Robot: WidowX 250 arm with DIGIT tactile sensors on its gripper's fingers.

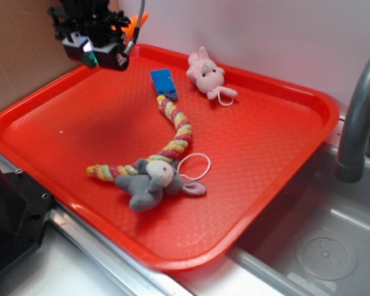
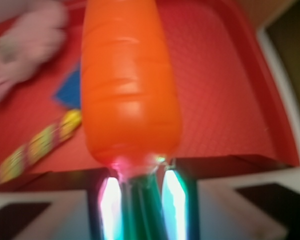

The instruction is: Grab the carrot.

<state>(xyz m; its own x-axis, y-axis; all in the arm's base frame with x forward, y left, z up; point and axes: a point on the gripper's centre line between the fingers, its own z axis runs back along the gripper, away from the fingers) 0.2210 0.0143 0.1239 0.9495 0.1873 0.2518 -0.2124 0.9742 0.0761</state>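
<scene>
Black robot gripper (image 1: 128, 32) hung above the red plastic tray's (image 1: 283, 92) back corner. Its fingers were clamped on the bright orange tapered toy carrot (image 2: 130, 85).

One carrot (image 2: 130, 85), two plush toys (image 1: 206, 75) (image 1: 153, 182), one rope (image 1: 172, 132), one tray (image 1: 265, 154).

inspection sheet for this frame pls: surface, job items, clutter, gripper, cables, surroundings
Surface: red tray, textured, partly over a sink.
Job's things: carrot held in the gripper, above the tray's far left corner; part of its orange and its green end show in the exterior view.
Clutter: braided rope across the tray's middle; grey plush toy at its near end with a white loop; blue block at its far end; pink bunny near the far rim.
Gripper: gripper shut on the carrot's green end.
Cables: grey cable by the gripper.
Surroundings: sink, grey faucet, white wall, cardboard on the left.
</scene>
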